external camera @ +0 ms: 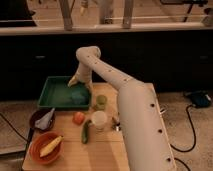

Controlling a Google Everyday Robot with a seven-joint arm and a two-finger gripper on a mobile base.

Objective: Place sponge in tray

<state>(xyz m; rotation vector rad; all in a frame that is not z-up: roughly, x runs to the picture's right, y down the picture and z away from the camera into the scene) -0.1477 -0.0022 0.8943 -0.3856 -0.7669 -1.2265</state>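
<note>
1 white robot arm (136, 112) rose from the lower right, bent at a rounded elbow near the top centre, and reached down into a dark green rectangular tray (56, 94). The tray sat at the back left corner of a light wooden surface (100, 150). The pincer (80, 85) hung low over the right half of the tray, just above a teal sponge (79, 94). Whether the pincer was open, closed or touching the sponge could not be told. The sponge lay inside the tray, near its right wall, a little lighter and bluer than the tray floor around it.

6 other things sat on the surface. A small green cup (101, 102) stood just right of the tray's front corner. A white cup (99, 120) stood in front of it, near the arm. A red-orange round fruit (78, 118), possibly a tomato, lay left of the white cup. A dark green elongated vegetable (86, 131) lay beside them, tilted. A dark round pan (41, 120) at the left edge held a pale grey object. A round orange bowl (46, 146) at the front left held a yellow elongated item.
</note>
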